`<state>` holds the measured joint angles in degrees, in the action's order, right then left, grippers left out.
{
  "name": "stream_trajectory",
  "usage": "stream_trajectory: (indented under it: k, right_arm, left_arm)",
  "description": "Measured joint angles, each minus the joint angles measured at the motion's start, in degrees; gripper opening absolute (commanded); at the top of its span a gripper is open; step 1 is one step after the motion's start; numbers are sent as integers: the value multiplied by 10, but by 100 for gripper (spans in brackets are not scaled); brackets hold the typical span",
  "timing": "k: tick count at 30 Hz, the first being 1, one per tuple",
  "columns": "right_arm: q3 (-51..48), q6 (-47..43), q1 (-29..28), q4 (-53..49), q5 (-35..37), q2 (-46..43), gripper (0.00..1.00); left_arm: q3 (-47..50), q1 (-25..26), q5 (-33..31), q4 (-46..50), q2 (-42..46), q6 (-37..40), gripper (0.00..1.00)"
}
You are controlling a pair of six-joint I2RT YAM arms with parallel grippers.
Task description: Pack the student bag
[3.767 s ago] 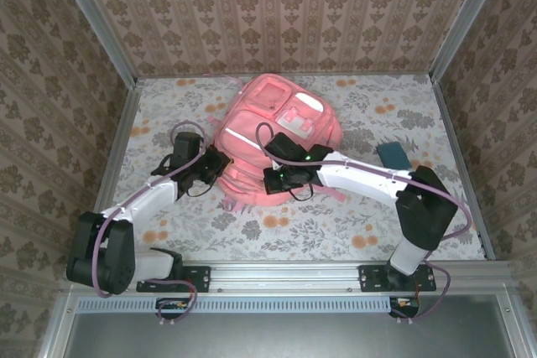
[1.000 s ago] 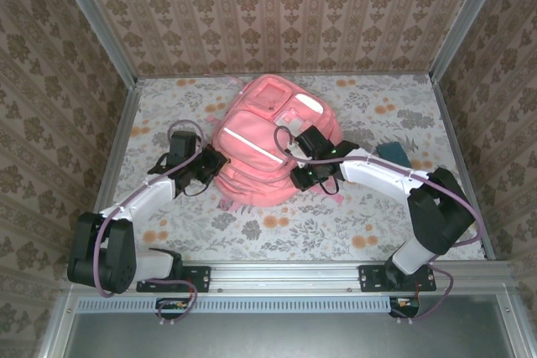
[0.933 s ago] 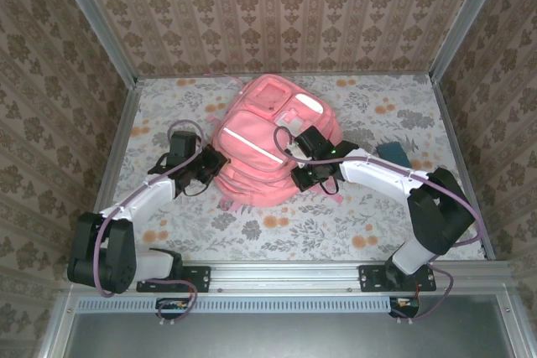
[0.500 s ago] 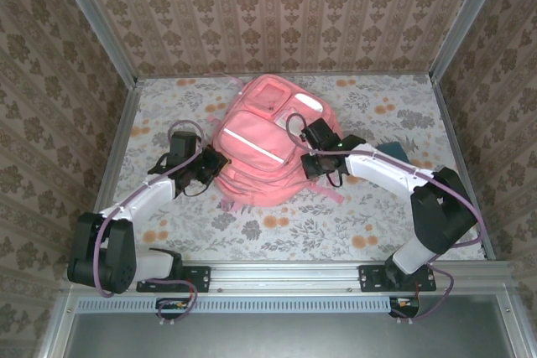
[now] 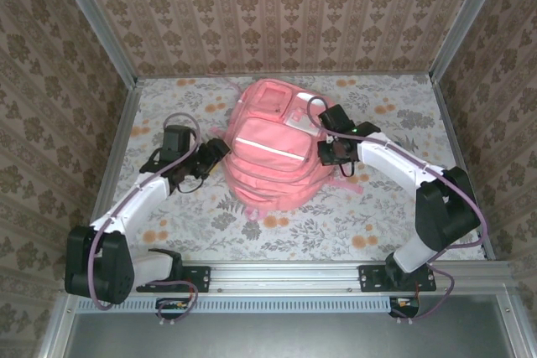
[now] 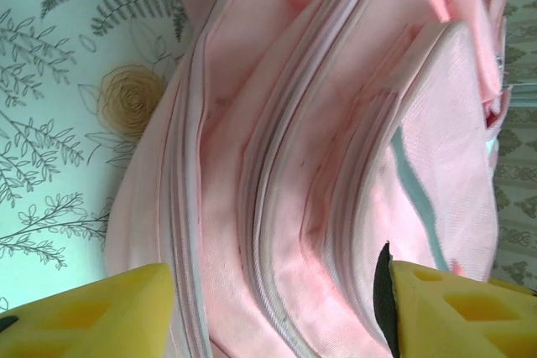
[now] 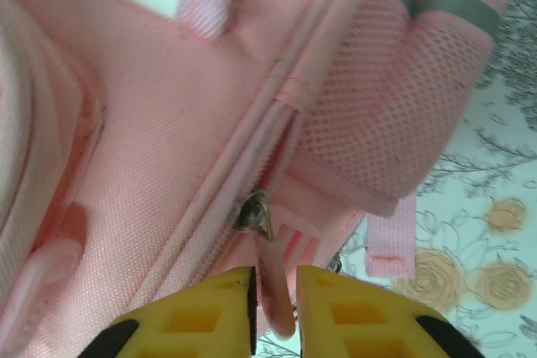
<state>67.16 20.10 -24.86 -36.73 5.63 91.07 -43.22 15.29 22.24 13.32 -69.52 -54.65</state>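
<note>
The student bag (image 5: 273,144), a large salmon-pink backpack, lies front-up in the middle of the table. My left gripper (image 5: 216,151) is at its left edge. In the left wrist view it (image 6: 275,295) stands open wide, with the bag's zipped folds (image 6: 319,165) lying past the gap. My right gripper (image 5: 329,153) is at the bag's right side. Its yellow fingers (image 7: 275,281) stand a narrow gap apart. The pink zipper pull (image 7: 281,312) hangs between them from the metal slider (image 7: 254,211). It touches the left finger and leaves a sliver of space at the right one.
A mesh side pocket (image 7: 377,98) and a loose pink strap end (image 7: 388,245) lie right beside the right gripper. The floral table cloth (image 5: 394,224) shows bare in front of the bag. Patterned walls (image 5: 277,14) close the back and both sides.
The bag has swung to the right. My right gripper travelled up the bag's right side with the zipper pull and loosened. My left gripper opened and let go of the bag's left edge.
</note>
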Motion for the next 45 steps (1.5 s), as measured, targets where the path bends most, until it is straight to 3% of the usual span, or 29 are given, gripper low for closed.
stream_trajectory:
  k: [5, 10, 24, 36, 45]
  right_arm:
    - [0, 8, 10, 7, -45, -30, 68]
    - [0, 9, 10, 53, -146, -65, 80]
    - [12, -16, 25, 98, -296, 9, 81]
    - [22, -77, 25, 87, -310, 38, 83]
    - [-13, -100, 25, 77, -323, -12, 75]
  left_arm:
    - [-43, 0, 0, 28, -1, 59, 74]
    - [-82, 5, 0, 34, -23, 104, 75]
    - [-295, 121, -14, 55, -228, 163, 49]
    - [-453, 181, -41, 122, -400, 192, 29]
    - [-478, 188, -78, 157, -414, 193, 25]
